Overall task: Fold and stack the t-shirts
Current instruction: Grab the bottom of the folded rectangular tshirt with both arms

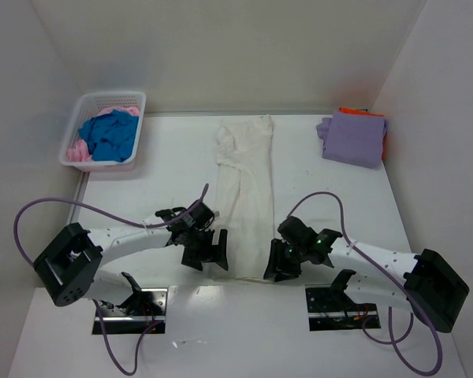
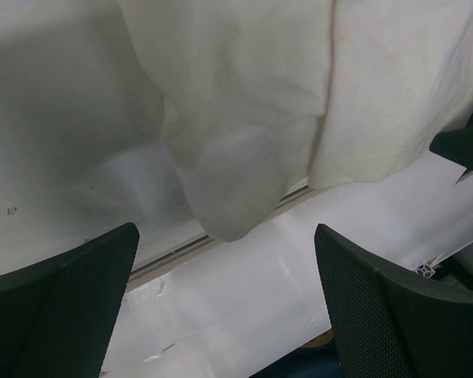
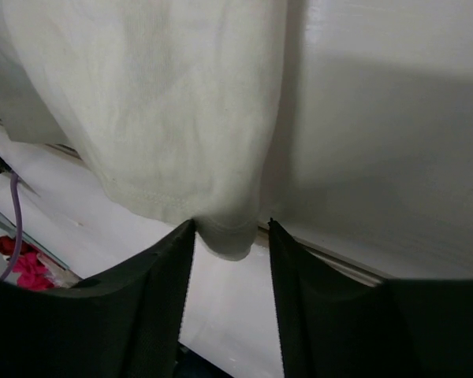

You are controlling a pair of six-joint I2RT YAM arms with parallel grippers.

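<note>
A long cream-white t-shirt (image 1: 244, 181), folded lengthwise into a narrow strip, runs down the table's middle to its near edge. My left gripper (image 1: 207, 253) stands wide open at the strip's near left corner. In the left wrist view the cloth (image 2: 299, 94) hangs just beyond the left gripper (image 2: 225, 236), nothing between the fingers. My right gripper (image 1: 280, 264) is at the near right corner. In the right wrist view its narrowed jaws flank the hem corner (image 3: 229, 236); the left finger (image 3: 162, 268) touches the cloth, and a gap remains on the right.
A white lattice basket (image 1: 102, 98) at the back left holds a blue t-shirt (image 1: 110, 135) and a pink one (image 1: 79, 151). At the back right a folded lavender t-shirt (image 1: 353, 138) lies on an orange one (image 1: 351, 111). White walls enclose the table.
</note>
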